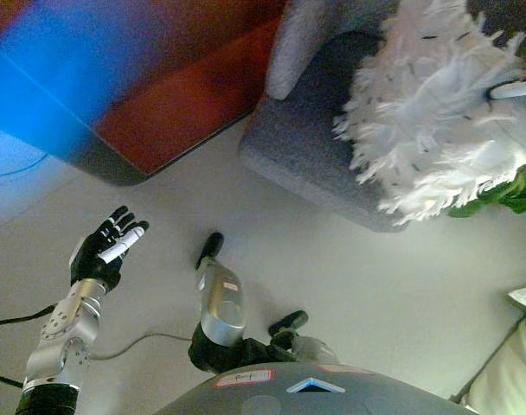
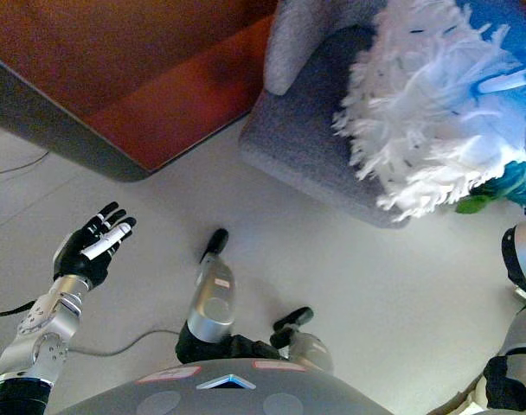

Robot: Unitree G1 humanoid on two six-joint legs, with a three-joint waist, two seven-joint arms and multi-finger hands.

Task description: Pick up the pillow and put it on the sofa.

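A fluffy white feathered pillow (image 1: 436,112) hangs over the front right part of the grey sofa (image 1: 306,147), partly past the seat's edge. My right hand (image 1: 516,86) is at the pillow's upper right. One white-tipped finger curls over the fluff and the rest is buried in it. It also shows in the right eye view (image 2: 503,83), with the right arm (image 2: 516,328) rising along the right edge. My left hand (image 1: 105,246) is open and empty, palm facing inward, low on the left over the pale floor, far from the pillow.
A red-brown surface with a dark grey rim (image 1: 176,104) fills the upper left beside the sofa. Something green (image 1: 505,194) shows under the pillow's lower right. A cream cushion-like thing (image 1: 514,372) sits at the lower right corner. Pale floor (image 1: 349,277) lies between.
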